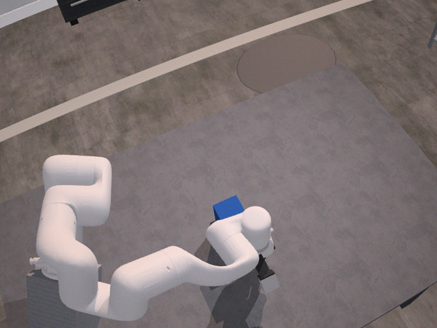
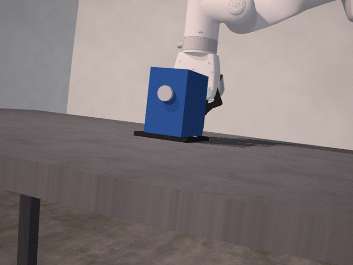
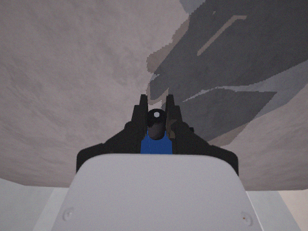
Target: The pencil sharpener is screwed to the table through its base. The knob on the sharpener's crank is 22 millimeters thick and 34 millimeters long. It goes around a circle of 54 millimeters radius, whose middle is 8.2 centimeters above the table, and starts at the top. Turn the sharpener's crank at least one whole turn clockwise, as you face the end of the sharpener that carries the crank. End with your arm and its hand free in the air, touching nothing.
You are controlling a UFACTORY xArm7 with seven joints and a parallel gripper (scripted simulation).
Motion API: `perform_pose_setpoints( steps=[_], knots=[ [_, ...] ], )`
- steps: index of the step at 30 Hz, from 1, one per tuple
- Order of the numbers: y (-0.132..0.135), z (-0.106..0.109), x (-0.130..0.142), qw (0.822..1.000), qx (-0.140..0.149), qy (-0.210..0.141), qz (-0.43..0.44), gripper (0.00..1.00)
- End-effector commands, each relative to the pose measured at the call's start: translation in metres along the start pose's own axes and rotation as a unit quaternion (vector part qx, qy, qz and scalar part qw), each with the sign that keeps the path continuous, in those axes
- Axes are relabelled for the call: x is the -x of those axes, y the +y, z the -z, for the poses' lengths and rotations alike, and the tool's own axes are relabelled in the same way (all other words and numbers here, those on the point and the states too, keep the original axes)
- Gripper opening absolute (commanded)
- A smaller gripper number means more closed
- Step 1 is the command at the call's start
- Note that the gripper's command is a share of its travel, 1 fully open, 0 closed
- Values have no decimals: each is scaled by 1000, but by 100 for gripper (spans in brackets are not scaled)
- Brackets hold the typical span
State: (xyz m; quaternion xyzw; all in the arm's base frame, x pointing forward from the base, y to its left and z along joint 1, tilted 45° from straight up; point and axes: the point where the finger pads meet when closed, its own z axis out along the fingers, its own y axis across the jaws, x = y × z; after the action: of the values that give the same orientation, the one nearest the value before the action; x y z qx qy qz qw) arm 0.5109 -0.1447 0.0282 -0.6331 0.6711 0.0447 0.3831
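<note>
Behind the blue sharpener point(image 2: 174, 105) on the table point(image 2: 268, 175), gripper point(image 3: 156, 111) clamped narrowly on the crank knob point(image 3: 156, 121). Best swept smoothly round the circle, grip kept square, no tugging outward.

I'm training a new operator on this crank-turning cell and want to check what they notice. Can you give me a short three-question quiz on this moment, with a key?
1. True or false: the gripper is open and holds nothing.
2. In the exterior view, on which side of the blue sharpener body do the gripper's black fingers show? A) the picture's left B) the picture's right C) in front
3. Fill in: the sharpener stands on a flat ___ base plate on the table.

Key
1. False: it is shut on the dark crank knob.
2. B
3. black
</note>
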Motion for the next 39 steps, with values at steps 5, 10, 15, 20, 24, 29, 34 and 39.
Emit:
perform_pose_setpoints(
  steps=[5,10,15,20,24,29,34,39],
  knots=[
    [-1,2,-1,1000,-2,1,0,0],
    [-1,2,-1,1000,-2,1,0,0],
    [-1,2,-1,1000,-2,1,0,0],
    [0,2,-1,1000,-2,1,0,0],
    [3,1,-1,1000,-2,1,0,0],
    [9,1,-1,1000,-2,1,0,0],
    [13,1,-1,1000,-2,1,0,0],
    [23,3,-1,1000,-2,1,0,0]
  ],
)
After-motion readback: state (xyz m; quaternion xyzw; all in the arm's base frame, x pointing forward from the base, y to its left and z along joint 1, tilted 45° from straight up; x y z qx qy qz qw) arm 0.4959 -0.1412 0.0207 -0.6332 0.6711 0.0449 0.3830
